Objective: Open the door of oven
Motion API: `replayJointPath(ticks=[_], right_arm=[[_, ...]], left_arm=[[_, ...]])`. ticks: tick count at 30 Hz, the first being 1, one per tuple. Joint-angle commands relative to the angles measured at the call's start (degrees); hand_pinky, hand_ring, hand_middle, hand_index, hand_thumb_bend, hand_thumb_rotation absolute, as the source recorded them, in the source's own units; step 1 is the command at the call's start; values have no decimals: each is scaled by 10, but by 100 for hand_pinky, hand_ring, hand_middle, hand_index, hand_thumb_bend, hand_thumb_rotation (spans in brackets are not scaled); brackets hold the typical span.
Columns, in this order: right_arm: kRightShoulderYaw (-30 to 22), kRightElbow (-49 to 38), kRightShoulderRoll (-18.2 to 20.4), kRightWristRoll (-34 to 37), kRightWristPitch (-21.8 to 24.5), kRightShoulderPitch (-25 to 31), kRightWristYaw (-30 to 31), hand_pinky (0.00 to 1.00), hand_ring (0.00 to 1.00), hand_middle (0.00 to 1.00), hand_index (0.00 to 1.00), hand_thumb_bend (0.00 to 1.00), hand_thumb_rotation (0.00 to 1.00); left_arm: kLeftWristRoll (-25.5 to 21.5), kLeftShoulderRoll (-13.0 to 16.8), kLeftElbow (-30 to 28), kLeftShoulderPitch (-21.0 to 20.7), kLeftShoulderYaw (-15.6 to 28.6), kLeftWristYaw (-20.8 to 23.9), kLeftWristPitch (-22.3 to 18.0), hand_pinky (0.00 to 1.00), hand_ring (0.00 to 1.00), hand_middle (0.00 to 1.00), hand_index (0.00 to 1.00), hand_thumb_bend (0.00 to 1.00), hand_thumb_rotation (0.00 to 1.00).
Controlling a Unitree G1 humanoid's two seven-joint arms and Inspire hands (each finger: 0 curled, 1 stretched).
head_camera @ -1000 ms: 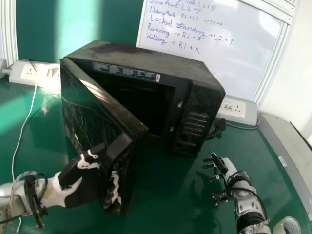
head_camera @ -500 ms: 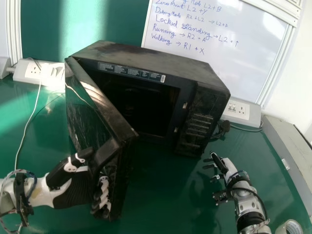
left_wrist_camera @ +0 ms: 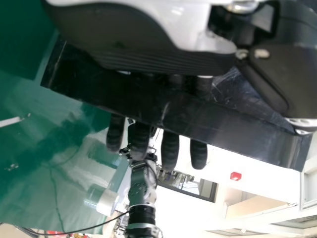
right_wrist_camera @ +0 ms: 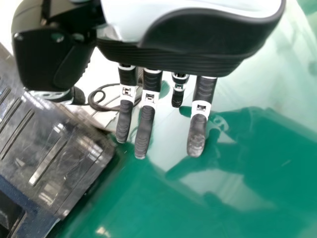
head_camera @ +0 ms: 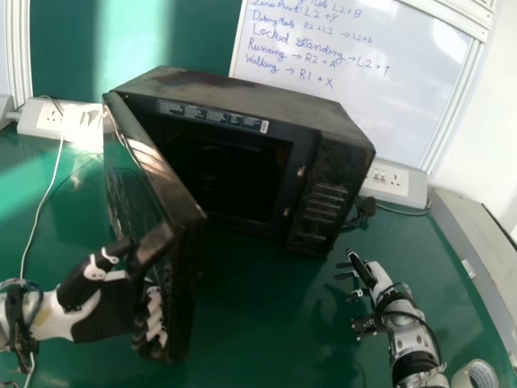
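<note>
In the head view the black oven stands on the green table, its door swung wide out toward the robot on the left-hand hinge. My left hand holds the free edge of the door, fingers curled round it. In the left wrist view the fingertips of my left hand stick out past the door edge. My right hand rests open to the right of the oven, touching nothing; in the right wrist view the fingers of my right hand are straight, beside the oven's corner.
Behind the oven are a whiteboard and socket boxes. A white cable runs along the table's left side. A roll of tape lies at the lower right, near a grey ledge.
My left hand has moved left with the door edge, and the door stands wider open than before. The right hand has stayed in place.
</note>
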Motion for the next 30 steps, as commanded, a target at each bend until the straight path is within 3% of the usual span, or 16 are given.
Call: replayJointPath(ticks=[1, 2, 3, 4, 5, 6, 7, 8, 11, 14, 15, 17, 21, 23, 27, 30], right_arm=[[0, 8, 0, -1, 4, 9, 2, 27, 37, 51, 63, 56, 100], [0, 8, 1, 0, 4, 8, 2, 26, 37, 51, 63, 56, 100], [0, 8, 1, 0, 5, 8, 2, 27, 37, 51, 63, 57, 100], [0, 8, 1, 0, 5, 8, 1, 27, 38, 51, 63, 58, 100], [-1, 8, 1, 0, 4, 8, 1, 27, 38, 51, 63, 58, 100], [-1, 8, 1, 1, 5, 8, 1, 27, 38, 51, 63, 59, 100], [-2, 8, 1, 1, 5, 8, 2, 27, 38, 51, 63, 58, 100], [-2, 8, 1, 1, 4, 9, 2, 27, 38, 51, 64, 57, 100], [0, 8, 0, 0, 3, 9, 3, 27, 38, 52, 64, 56, 100], [-2, 9, 0, 2, 5, 8, 2, 27, 38, 52, 63, 57, 100], [-2, 9, 1, 2, 6, 8, 1, 27, 37, 52, 63, 56, 100], [-2, 9, 1, 1, 8, 7, 0, 26, 37, 50, 63, 56, 100], [-1, 9, 1, 0, 8, 7, 0, 26, 36, 50, 63, 57, 100], [0, 9, 1, -1, 5, 8, 2, 26, 36, 51, 63, 58, 100], [0, 8, 0, 0, 4, 8, 5, 27, 37, 51, 63, 58, 100], [-4, 9, 1, 4, 5, 7, 6, 27, 36, 51, 63, 57, 100]], left_arm=[[-64, 0, 23, -52, 106, -23, -114, 1, 4, 10, 36, 72, 59], [-46, 2, 27, -53, 111, -33, -141, 2, 5, 11, 40, 69, 54], [-29, 6, 24, -49, 117, -33, -159, 2, 6, 12, 43, 60, 32], [-8, 13, 19, -43, 121, -31, -181, 3, 7, 13, 45, 54, 18], [12, 16, 20, -43, 122, -37, -213, 3, 7, 13, 46, 52, 14], [27, 9, 27, -48, 124, -48, -260, 3, 6, 11, 30, 60, 43], [35, -3, 44, -58, 125, -70, -314, 2, 5, 10, 20, 61, 62], [32, -7, 58, -65, 125, -88, -332, 2, 5, 10, 17, 60, 75], [27, 25, 91, -71, 119, -115, -313, 2, 6, 11, 16, 72, 78], [30, 68, 57, -47, 131, -59, -235, 1, 5, 10, 13, 88, 70], [33, 69, 49, -41, 139, -49, -242, 0, 4, 9, 11, 91, 68], [44, 64, 69, -47, 147, -69, -306, 0, 3, 8, 9, 81, 74], [25, 100, 74, -38, 166, -56, -250, 0, 3, 8, 9, 87, 70], [17, 102, 74, -39, 179, -47, -248, 0, 2, 7, 9, 86, 64], [14, 111, 96, -48, 200, -64, -266, 0, 2, 6, 9, 82, 70], [-37, 116, 110, -52, 224, -49, -213, 0, 2, 7, 10, 84, 57]])
